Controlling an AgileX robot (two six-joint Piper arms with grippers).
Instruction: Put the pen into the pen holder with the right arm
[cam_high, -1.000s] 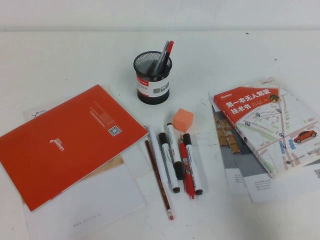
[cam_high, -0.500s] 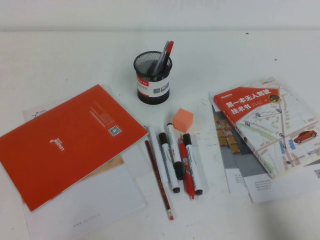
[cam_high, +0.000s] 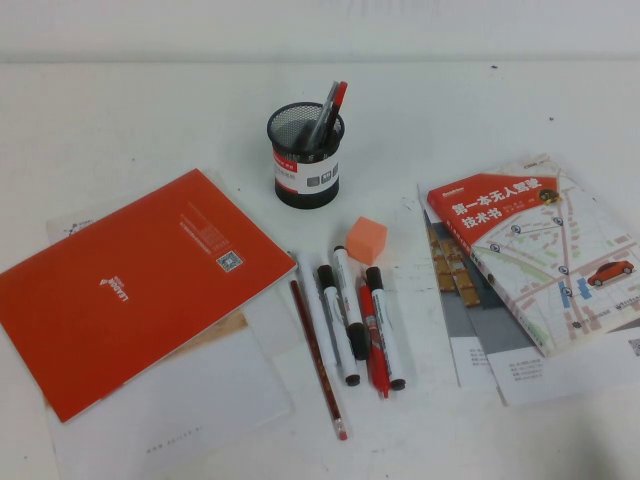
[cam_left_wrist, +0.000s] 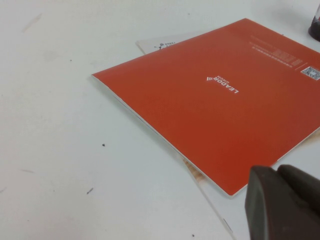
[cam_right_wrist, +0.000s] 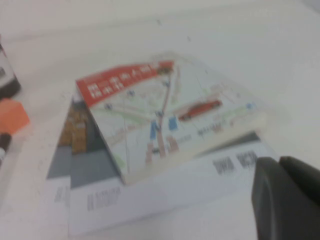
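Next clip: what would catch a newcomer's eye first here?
Likely the big orange booklet at the table's left, then the black mesh pen holder at centre back, a silver pen and a red pen already standing in it. Neither arm shows from above; only a dark edge of the left hand and right hand shows in each wrist view.

Orange notebook (cam_high: 130, 285) at 9 o'clock on the table (cam_high: 120, 110), orange cube (cam_high: 366, 239) centre, map book (cam_high: 545, 250) at 3 o'clock.

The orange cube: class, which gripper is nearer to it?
Right. The right gripper looks at the map book, the orange cube at the left edge of its view; the left gripper hangs over the red notebook.
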